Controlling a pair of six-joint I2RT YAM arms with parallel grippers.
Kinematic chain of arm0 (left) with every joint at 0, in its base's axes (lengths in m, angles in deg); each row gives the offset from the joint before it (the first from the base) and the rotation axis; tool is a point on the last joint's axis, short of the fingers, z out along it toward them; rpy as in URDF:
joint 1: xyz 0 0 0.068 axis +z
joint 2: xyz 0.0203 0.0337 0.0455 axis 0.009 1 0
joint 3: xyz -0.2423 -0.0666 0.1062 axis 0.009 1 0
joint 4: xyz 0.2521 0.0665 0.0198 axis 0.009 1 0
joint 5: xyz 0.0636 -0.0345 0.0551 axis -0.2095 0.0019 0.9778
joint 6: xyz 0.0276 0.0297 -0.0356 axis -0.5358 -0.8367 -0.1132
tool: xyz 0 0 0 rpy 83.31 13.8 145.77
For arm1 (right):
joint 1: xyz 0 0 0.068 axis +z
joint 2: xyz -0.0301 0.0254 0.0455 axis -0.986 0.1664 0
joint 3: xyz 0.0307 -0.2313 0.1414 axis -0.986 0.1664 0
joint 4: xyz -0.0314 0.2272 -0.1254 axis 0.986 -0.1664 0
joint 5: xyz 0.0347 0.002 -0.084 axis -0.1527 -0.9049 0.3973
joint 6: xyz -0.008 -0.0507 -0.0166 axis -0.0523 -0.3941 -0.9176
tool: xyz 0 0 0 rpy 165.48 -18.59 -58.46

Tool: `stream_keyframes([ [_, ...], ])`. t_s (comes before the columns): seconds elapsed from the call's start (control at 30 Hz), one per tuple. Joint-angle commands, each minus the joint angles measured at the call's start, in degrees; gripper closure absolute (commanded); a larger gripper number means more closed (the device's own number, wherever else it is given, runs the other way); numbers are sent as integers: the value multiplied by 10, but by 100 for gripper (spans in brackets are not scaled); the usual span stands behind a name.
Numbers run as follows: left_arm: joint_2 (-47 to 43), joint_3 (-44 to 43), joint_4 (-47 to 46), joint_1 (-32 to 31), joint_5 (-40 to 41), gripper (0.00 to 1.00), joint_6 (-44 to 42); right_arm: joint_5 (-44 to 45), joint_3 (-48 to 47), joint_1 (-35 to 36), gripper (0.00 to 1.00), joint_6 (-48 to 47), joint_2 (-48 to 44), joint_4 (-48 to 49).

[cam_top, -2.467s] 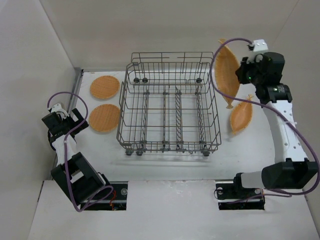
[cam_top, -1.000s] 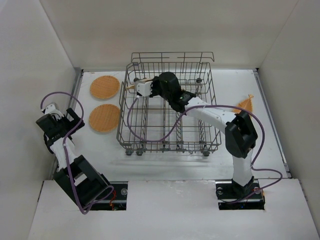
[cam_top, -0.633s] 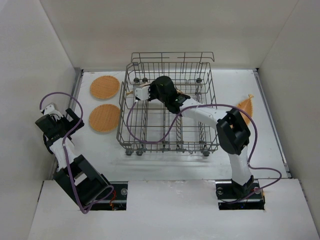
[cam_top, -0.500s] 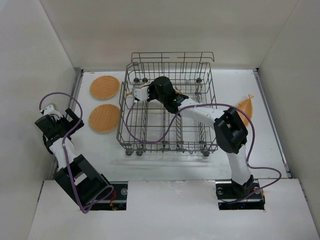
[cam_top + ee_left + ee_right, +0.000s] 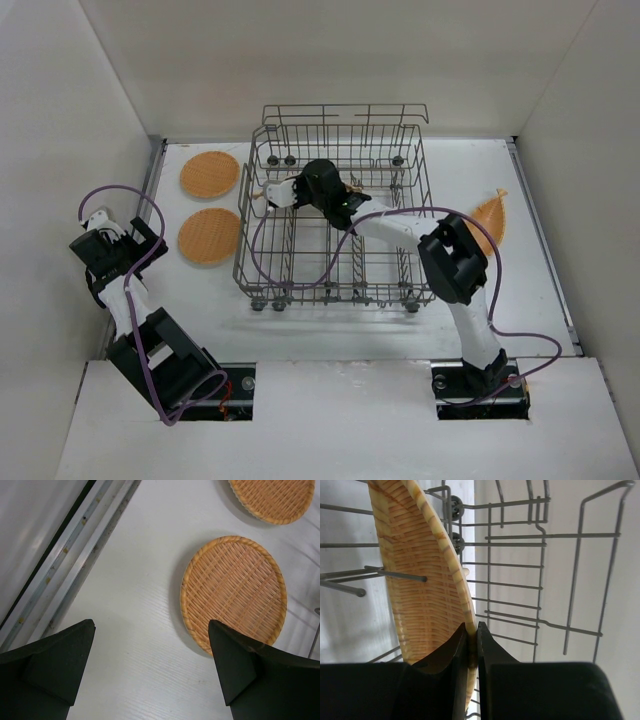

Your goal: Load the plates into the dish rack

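The grey wire dish rack (image 5: 420, 215) stands mid-table. My right gripper (image 5: 283, 191) reaches into its far left part, shut on the rim of a woven orange-tan plate (image 5: 415, 575) held on edge between the tines; in the top view only a sliver of that plate (image 5: 260, 196) shows. Two plates (image 5: 210, 174) (image 5: 209, 236) lie flat left of the rack. Another plate (image 5: 489, 216) lies at the right of the rack. My left gripper (image 5: 150, 667) is open and empty above the table beside the nearer flat plate (image 5: 235, 592).
A metal rail (image 5: 70, 565) runs along the table's left edge by the wall. White walls close in the table on the left, back and right. The rack's wires (image 5: 540, 570) surround my right gripper.
My right arm has swung from right of the rack into its far left part, carrying the plate. Over the last second it has shifted slightly nearer. The left arm has hardly moved.
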State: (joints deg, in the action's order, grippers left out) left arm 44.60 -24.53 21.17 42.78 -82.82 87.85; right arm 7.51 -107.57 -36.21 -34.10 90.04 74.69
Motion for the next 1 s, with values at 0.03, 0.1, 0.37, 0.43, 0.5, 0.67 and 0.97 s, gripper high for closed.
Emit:
stream_keyframes([
  [0.03,-3,-5,-17,6,-16,0,4,2,-19,20,98,28,11,28],
  [0.1,-4,-3,-18,7,-17,0,4,1,-12,20,90,32,12,24],
  [0.37,-5,-3,-20,8,-18,0,5,-8,15,19,60,70,-20,9],
  [0.43,-5,-3,-20,8,-18,0,5,-9,19,19,57,85,-35,-4],
  [0.5,-5,-3,-20,8,-18,0,5,-11,22,19,51,109,-54,-16],
  [0.67,-3,-4,-20,7,-18,0,5,-8,22,21,47,153,-118,-45],
  [0.97,-6,-2,-20,4,-18,0,4,-16,-3,-18,47,270,-299,-172],
])
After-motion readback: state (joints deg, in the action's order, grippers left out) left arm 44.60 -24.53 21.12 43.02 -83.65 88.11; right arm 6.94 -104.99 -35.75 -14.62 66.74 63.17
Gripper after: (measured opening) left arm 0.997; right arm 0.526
